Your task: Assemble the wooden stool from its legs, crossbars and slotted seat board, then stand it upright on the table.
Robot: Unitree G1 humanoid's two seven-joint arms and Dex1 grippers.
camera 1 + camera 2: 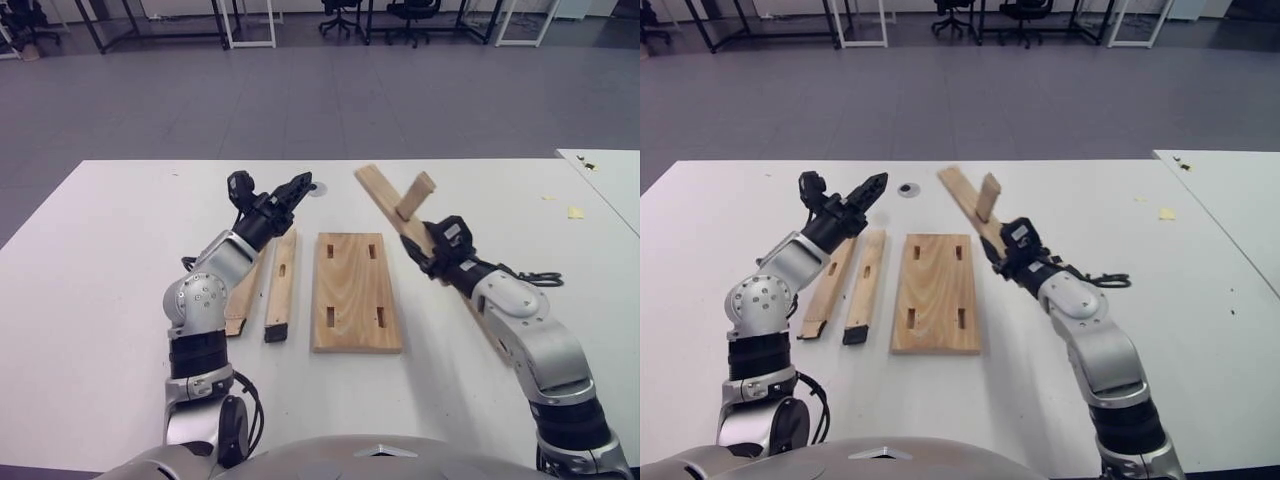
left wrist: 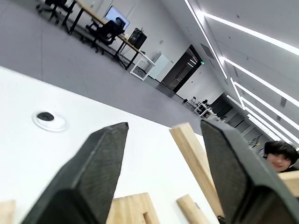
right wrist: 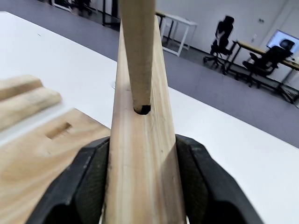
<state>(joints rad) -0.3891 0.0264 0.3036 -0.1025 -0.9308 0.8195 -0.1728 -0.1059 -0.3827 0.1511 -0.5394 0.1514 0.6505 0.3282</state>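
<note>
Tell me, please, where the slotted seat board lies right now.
In the left eye view the slotted seat board lies flat mid-table, between a loose slotted leg on the robot's left and the right gripper on its right.

legible text: none
small green lit sign [image 2: 202,62] above the dark doorway [image 2: 183,71]: too small to read
bright monitor screen [image 2: 113,15] at the back of the room: blurred, nothing readable
small yellow paper scrap [image 1: 575,212] on the white table [image 1: 110,300]: no writing made out
</note>
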